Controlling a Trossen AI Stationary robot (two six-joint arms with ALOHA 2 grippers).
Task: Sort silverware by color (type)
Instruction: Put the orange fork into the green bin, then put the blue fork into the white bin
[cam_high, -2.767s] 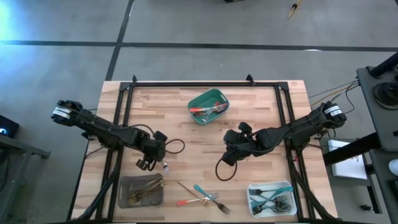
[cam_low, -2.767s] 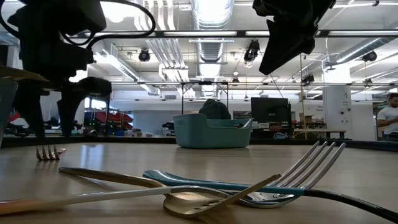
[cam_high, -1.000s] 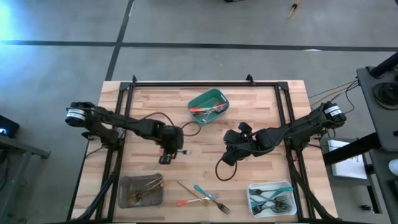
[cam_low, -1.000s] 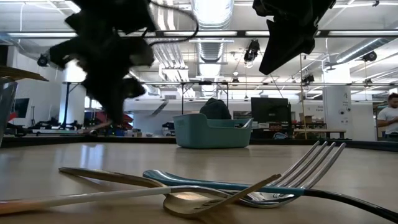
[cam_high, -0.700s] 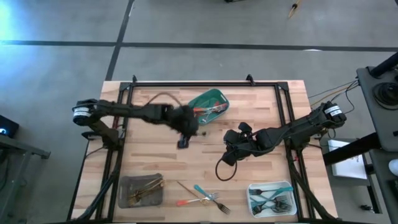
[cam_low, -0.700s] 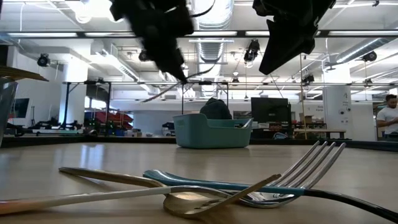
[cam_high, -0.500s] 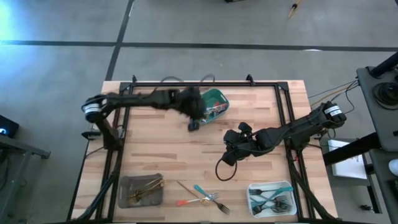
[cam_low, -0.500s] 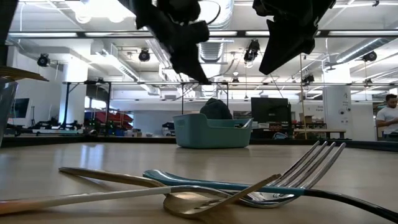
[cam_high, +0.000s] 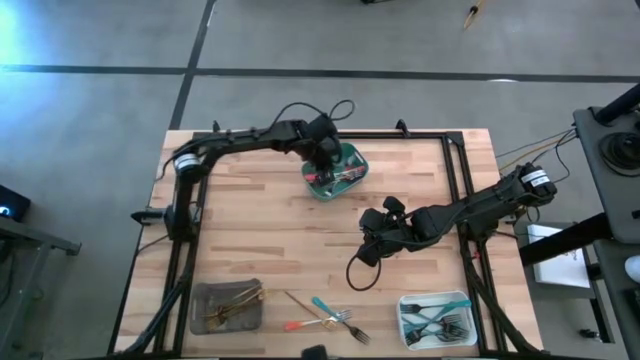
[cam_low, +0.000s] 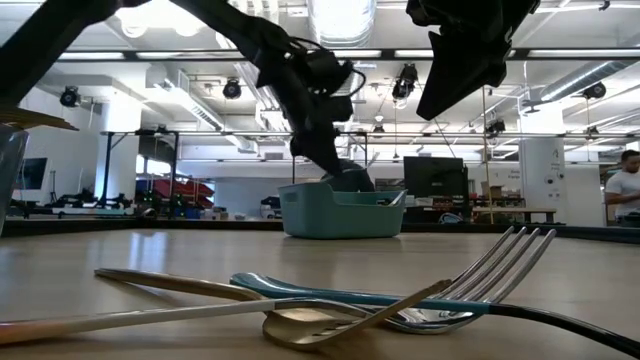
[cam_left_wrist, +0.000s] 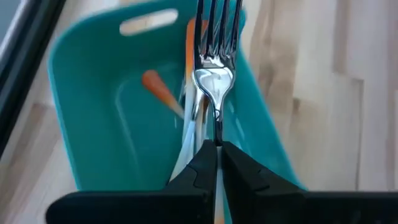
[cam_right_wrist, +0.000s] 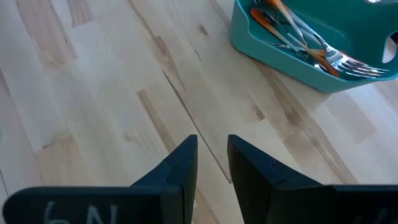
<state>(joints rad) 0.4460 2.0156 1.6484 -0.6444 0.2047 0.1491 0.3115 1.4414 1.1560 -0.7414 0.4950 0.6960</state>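
One fork (cam_left_wrist: 213, 74) sits pinched by its handle in my left end effector (cam_left_wrist: 217, 163), tines pointing out over the green tray (cam_high: 350, 152), which I take as the bin for red-orange pieces since the orange-handled utensils (cam_right_wrist: 292, 31) already lie in it. I hold it directly above the tray so a release would drop it among its own kind; its handle is hidden between the fingers, so I can only guess it is red-orange.

Toward the near edge from the green tray, a loose cluster (cam_high: 325, 314) of a gold piece, a teal one and a red-orange one waits on the bare desk (cam_high: 250, 200). To one side of that cluster the grey tray (cam_high: 200, 295) keeps the gold pieces, to the other the white tray (cam_high: 405, 302) keeps the teal ones.

My right end effector (cam_right_wrist: 210, 152) hangs just off the green tray toward the white tray, fingers slightly parted and empty.

Against the picture 2.8 s back, the left arm has swung from beside the grey tray across the desk to the green tray, while the right arm and the loose cluster have not budged.
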